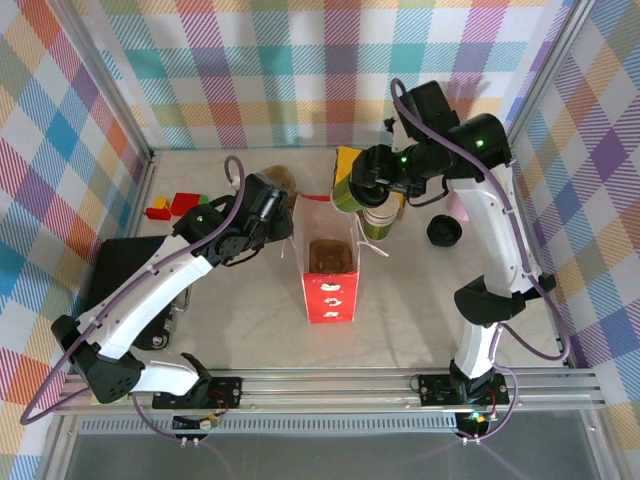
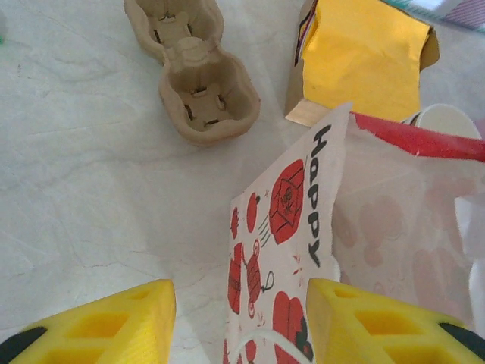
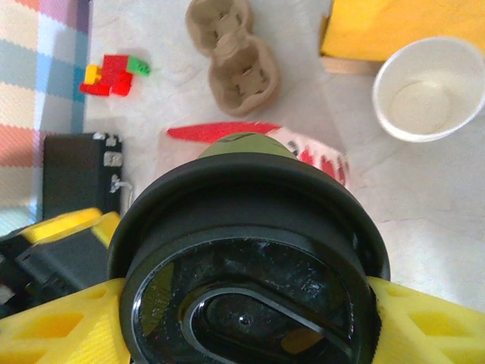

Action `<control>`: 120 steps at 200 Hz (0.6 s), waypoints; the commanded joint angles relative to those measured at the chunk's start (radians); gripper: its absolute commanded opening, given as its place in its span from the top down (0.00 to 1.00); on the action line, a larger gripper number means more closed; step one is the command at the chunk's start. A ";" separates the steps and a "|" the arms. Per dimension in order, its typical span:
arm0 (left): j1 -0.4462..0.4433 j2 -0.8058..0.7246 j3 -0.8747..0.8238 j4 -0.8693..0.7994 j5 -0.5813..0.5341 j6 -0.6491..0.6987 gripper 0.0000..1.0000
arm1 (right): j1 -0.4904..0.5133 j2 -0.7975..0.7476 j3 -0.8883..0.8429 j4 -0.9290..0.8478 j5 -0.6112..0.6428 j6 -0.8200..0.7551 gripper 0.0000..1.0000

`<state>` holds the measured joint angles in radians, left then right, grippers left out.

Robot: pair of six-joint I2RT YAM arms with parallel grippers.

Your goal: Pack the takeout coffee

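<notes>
The takeout coffee (image 1: pixel 349 193), a green paper cup with a black lid (image 3: pixel 250 227), hangs in the air just behind the mouth of the red-and-white paper bag (image 1: pixel 330 298). My right gripper (image 1: pixel 358 184) is shut on it, with a yellow finger on each side of the lid (image 3: pixel 246 303). The bag stands upright at the table's middle with a brown insert inside. My left gripper (image 2: pixel 239 297) is open at the bag's left top edge. The bag's printed side panel (image 2: pixel 284 220) and its white cord handle lie between the fingers, which do not press on them.
A brown pulp cup carrier (image 2: pixel 195 80) lies behind the bag, and a yellow box (image 2: pixel 364 61) stands to its right. A stack of white-rimmed cups (image 1: pixel 378 216) stands right of the bag. A loose black lid (image 1: pixel 443 232) lies further right. Toy bricks (image 1: pixel 170 205) and a black case (image 1: pixel 125 265) lie at the left.
</notes>
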<state>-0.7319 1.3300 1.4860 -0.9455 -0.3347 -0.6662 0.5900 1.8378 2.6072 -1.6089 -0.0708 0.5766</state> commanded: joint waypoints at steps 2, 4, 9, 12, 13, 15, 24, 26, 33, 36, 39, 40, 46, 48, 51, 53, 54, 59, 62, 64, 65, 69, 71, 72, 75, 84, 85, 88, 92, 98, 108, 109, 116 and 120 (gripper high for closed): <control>-0.004 -0.034 -0.023 0.000 -0.015 0.019 0.51 | 0.057 0.014 0.025 -0.163 -0.012 0.061 0.32; -0.004 -0.035 -0.023 0.002 -0.014 0.019 0.51 | 0.061 0.015 0.026 -0.165 -0.010 0.064 0.32; -0.004 -0.038 -0.027 0.006 -0.012 0.017 0.51 | 0.073 0.020 0.026 -0.167 -0.007 0.069 0.32; -0.004 -0.038 -0.028 0.009 -0.010 0.018 0.51 | 0.081 0.021 0.025 -0.169 -0.004 0.071 0.32; -0.004 -0.039 -0.028 0.010 -0.009 0.018 0.51 | 0.084 0.022 0.026 -0.169 -0.003 0.073 0.32; -0.004 -0.039 -0.029 0.012 -0.006 0.018 0.51 | 0.089 0.023 0.026 -0.169 -0.001 0.075 0.32; -0.003 -0.040 -0.032 0.023 0.008 0.023 0.52 | 0.112 0.033 0.025 -0.174 0.010 0.082 0.32; -0.004 -0.040 -0.033 0.024 0.011 0.025 0.52 | 0.117 0.035 0.025 -0.175 0.011 0.083 0.32; -0.004 -0.040 -0.035 0.031 0.022 0.028 0.53 | 0.132 0.043 0.024 -0.174 0.013 0.088 0.32; -0.004 -0.040 -0.035 0.034 0.026 0.029 0.53 | 0.138 0.045 0.024 -0.175 0.014 0.090 0.33; -0.004 -0.040 -0.036 0.039 0.033 0.030 0.53 | 0.145 0.048 0.023 -0.175 0.019 0.091 0.33; -0.004 -0.040 -0.037 0.041 0.035 0.031 0.53 | 0.147 0.049 0.022 -0.174 0.020 0.091 0.33; -0.003 -0.041 -0.040 0.051 0.047 0.035 0.53 | 0.161 0.053 0.016 -0.175 0.029 0.093 0.33; -0.003 -0.042 -0.040 0.054 0.049 0.038 0.53 | 0.164 0.053 0.014 -0.174 0.029 0.095 0.33; -0.004 -0.044 -0.041 0.060 0.056 0.041 0.54 | 0.168 0.056 0.010 -0.175 0.029 0.095 0.33; -0.004 -0.044 -0.042 0.063 0.059 0.043 0.54 | 0.170 0.056 0.008 -0.175 0.028 0.097 0.33; -0.004 -0.045 -0.042 0.065 0.059 0.043 0.54 | 0.171 0.057 0.007 -0.175 0.028 0.098 0.33; -0.004 -0.047 -0.044 0.074 0.064 0.048 0.54 | 0.176 0.058 0.002 -0.175 0.028 0.101 0.33; -0.004 -0.050 -0.047 0.080 0.069 0.050 0.54 | 0.179 0.058 -0.002 -0.175 0.030 0.104 0.33; -0.004 -0.051 -0.048 0.084 0.071 0.054 0.54 | 0.182 0.059 -0.005 -0.175 0.033 0.106 0.33; -0.004 -0.052 -0.048 0.085 0.073 0.055 0.54 | 0.183 0.060 -0.007 -0.174 0.034 0.107 0.33; -0.003 -0.055 -0.051 0.092 0.076 0.060 0.55 | 0.189 0.060 -0.012 -0.175 0.040 0.106 0.33; -0.003 -0.057 -0.052 0.094 0.076 0.061 0.55 | 0.192 0.062 -0.015 -0.175 0.042 0.106 0.33; -0.003 -0.058 -0.052 0.096 0.078 0.062 0.55 | 0.193 0.062 -0.016 -0.174 0.043 0.106 0.33; -0.002 -0.059 -0.053 0.098 0.080 0.062 0.55 | 0.196 0.062 -0.019 -0.175 0.043 0.106 0.33; 0.006 -0.067 -0.056 0.108 0.093 0.067 0.55 | 0.205 0.064 -0.032 -0.175 0.048 0.110 0.33; 0.007 -0.067 -0.056 0.110 0.095 0.068 0.55 | 0.207 0.064 -0.033 -0.175 0.049 0.110 0.33; 0.008 -0.069 -0.057 0.113 0.102 0.073 0.55 | 0.211 0.064 -0.038 -0.175 0.052 0.110 0.33; 0.013 -0.072 -0.059 0.118 0.110 0.081 0.55 | 0.215 0.067 -0.044 -0.175 0.057 0.109 0.33; 0.020 -0.075 -0.057 0.118 0.114 0.085 0.55 | 0.222 0.070 -0.049 -0.175 0.062 0.107 0.33; 0.035 -0.078 -0.055 0.119 0.124 0.093 0.55 | 0.233 0.072 -0.065 -0.175 0.073 0.108 0.33; 0.038 -0.078 -0.054 0.119 0.126 0.094 0.55 | 0.233 0.073 -0.068 -0.174 0.075 0.108 0.33; 0.052 -0.078 -0.051 0.119 0.137 0.102 0.53 | 0.239 0.074 -0.081 -0.175 0.081 0.107 0.33; 0.063 -0.077 -0.047 0.119 0.146 0.104 0.52 | 0.241 0.075 -0.087 -0.175 0.085 0.108 0.33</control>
<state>-0.7158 1.2774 1.4376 -0.8566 -0.2359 -0.6060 0.8108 1.9003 2.5504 -1.6085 -0.0235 0.6666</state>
